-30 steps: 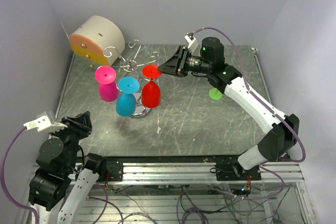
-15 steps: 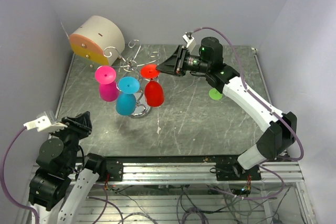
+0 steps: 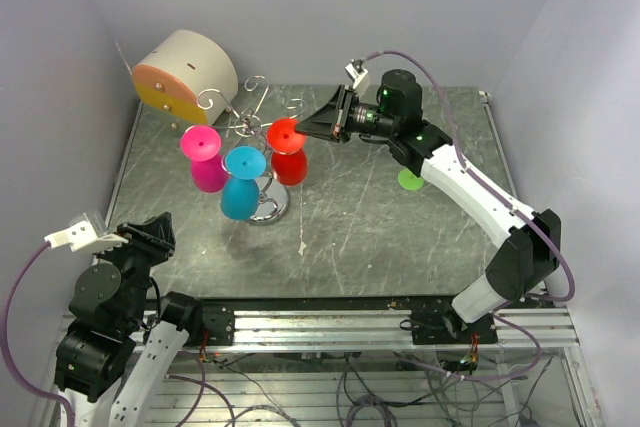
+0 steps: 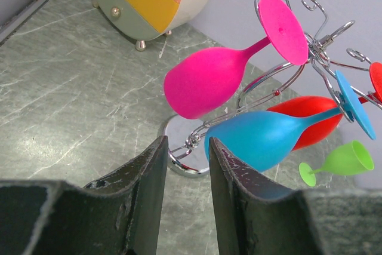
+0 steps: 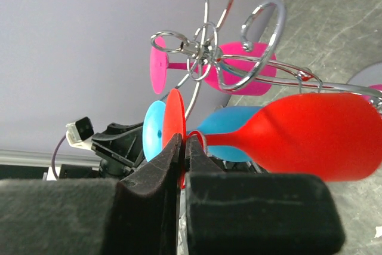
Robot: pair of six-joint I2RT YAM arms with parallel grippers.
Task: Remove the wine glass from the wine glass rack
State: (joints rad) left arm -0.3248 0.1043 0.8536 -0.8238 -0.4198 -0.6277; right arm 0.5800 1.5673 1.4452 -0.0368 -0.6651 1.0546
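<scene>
Pinching the round foot of the red wine glass (image 5: 310, 135), right gripper (image 5: 182, 143) had its fingers closed on the foot's edge. That glass hung tilted at the wire rack (image 3: 272, 209), foot up by the curled arms, bowl lower, beside blue glass (image 3: 238, 197) and pink glass (image 3: 207, 172). Fingers of left gripper (image 4: 186, 147) stood apart, gripping nothing, at near left of table (image 3: 380, 237). One green glass (image 3: 410, 179) stood on table, right of rack

Mirror-polished metal on the silver wire wine glass rack (image 4: 186, 147), wire and round base alike. Smooth, satin plastic look on the red wine glass (image 5: 310, 135), blue wine glass (image 4: 262, 138) and pink wine glass (image 4: 203, 82). Dull, veined, marble-looking grey tabletop (image 3: 350, 237).
</scene>
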